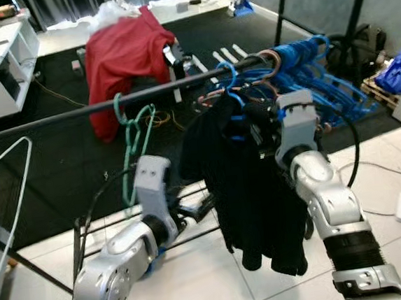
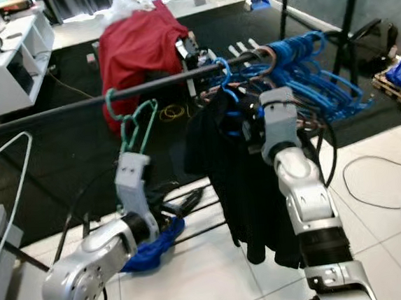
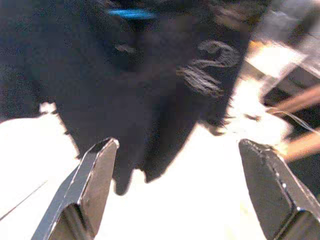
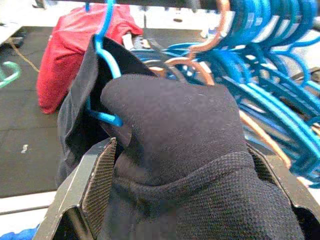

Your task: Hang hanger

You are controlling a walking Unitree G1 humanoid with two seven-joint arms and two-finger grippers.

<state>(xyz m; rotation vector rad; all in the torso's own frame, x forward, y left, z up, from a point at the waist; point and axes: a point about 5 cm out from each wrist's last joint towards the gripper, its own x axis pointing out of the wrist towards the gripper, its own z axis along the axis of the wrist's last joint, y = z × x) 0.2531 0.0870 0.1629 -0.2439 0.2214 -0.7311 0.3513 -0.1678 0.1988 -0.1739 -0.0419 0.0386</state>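
While right gripper (image 4: 175, 200) jaws stand open around black garment (image 1: 249, 188), left gripper (image 3: 175, 190) jaws gape.

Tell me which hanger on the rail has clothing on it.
The blue hanger carrying the black garment, hooked on the rail mid-span. The green hanger to its left and the bunched blue hangers to its right hang bare.
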